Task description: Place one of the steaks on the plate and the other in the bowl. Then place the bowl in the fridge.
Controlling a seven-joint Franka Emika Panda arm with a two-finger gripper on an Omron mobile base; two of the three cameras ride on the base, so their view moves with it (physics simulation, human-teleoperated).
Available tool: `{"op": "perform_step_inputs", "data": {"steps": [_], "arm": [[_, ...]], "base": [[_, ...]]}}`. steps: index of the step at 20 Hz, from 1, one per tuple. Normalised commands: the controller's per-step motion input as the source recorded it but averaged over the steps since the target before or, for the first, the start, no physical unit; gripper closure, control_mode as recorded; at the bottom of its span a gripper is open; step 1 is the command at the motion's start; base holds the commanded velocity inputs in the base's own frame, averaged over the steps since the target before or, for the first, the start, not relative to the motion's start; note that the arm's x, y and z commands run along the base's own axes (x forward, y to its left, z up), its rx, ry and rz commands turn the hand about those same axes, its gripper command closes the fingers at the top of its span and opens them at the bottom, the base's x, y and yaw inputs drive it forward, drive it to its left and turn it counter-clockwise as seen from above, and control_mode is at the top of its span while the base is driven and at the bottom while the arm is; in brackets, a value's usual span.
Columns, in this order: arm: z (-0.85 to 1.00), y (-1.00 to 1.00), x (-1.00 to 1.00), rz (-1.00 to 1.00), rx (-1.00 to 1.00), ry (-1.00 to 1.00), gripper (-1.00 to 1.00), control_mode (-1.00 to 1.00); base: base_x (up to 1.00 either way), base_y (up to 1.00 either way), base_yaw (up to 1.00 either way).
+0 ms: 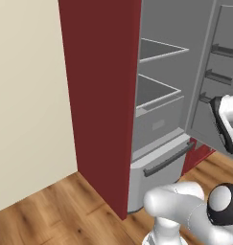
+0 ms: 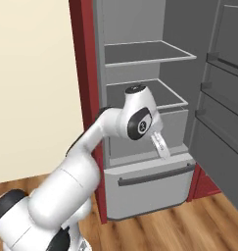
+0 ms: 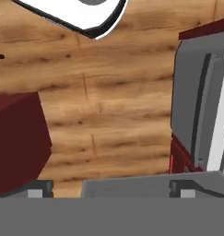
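In front of the robot, the fridge (image 2: 140, 73) is standing open, its grey shelves (image 2: 150, 51) bare and its lower drawer (image 1: 161, 162) shut. The claw (image 3: 111, 186) is spreading its fingertips (image 3: 39, 188) fully apart, holding nothing, and is pointing down at the wooden floor (image 3: 109, 115) just beside the fridge's base. A cream wall (image 1: 27, 95) is running alongside the dark red side panel (image 1: 99, 95).

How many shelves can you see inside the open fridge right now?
2: an upper shelf and a lower shelf beneath it, both above the drawer. Any higher ones would be out of frame.
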Motion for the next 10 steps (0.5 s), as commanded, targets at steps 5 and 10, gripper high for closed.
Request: {"op": "perform_step_inputs", "data": {"steps": [5, 10], "arm": [[0.08, 1.00, -0.16, 0.31, 0.39, -0.04, -1.00, -1.00], [0.59, 1.00, 0.02, 0.38, 0.46, 0.23, -1.00, -1.00]], "base": [[0.00, 0.00, 0.00], [0.00, 0.00, 0.00]]}}
